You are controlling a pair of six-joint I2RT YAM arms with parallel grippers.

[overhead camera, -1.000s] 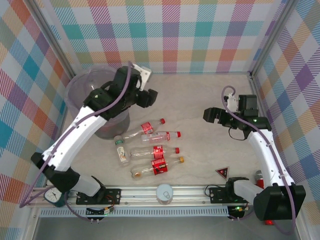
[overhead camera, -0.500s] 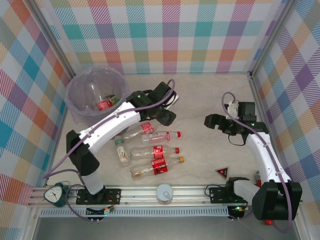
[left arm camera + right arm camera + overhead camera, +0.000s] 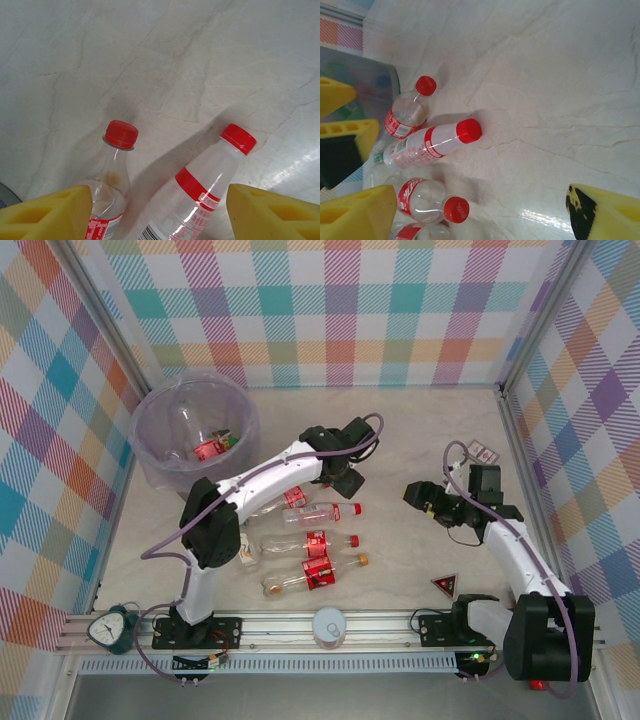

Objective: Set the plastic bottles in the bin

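Note:
Several clear plastic bottles lie in a cluster mid-table: a red-capped one [image 3: 325, 512], another below it [image 3: 312, 542], a yellow-capped one [image 3: 312, 575] and a white-capped one [image 3: 241, 539]. My left gripper [image 3: 345, 477] hangs open just above the cluster's top end; in its wrist view the gripper [image 3: 157, 215] straddles two red-capped bottle necks [image 3: 111, 175] [image 3: 205, 192]. My right gripper [image 3: 415, 496] stands open to the right of the bottles, its opening [image 3: 480, 215] above bare table beside a bottle [image 3: 432, 142]. The pale-purple bin [image 3: 160, 455] at back left holds a red-labelled bottle [image 3: 208, 449].
A red triangle [image 3: 445, 585], a white round lid [image 3: 328, 626] and a small clock [image 3: 110, 628] sit near the front rail. A small card [image 3: 483, 451] lies at the right. Plaid walls close in three sides.
My left arm swung away from the bin and came down to the right over the top of the bottle cluster. My right gripper dropped slightly lower.

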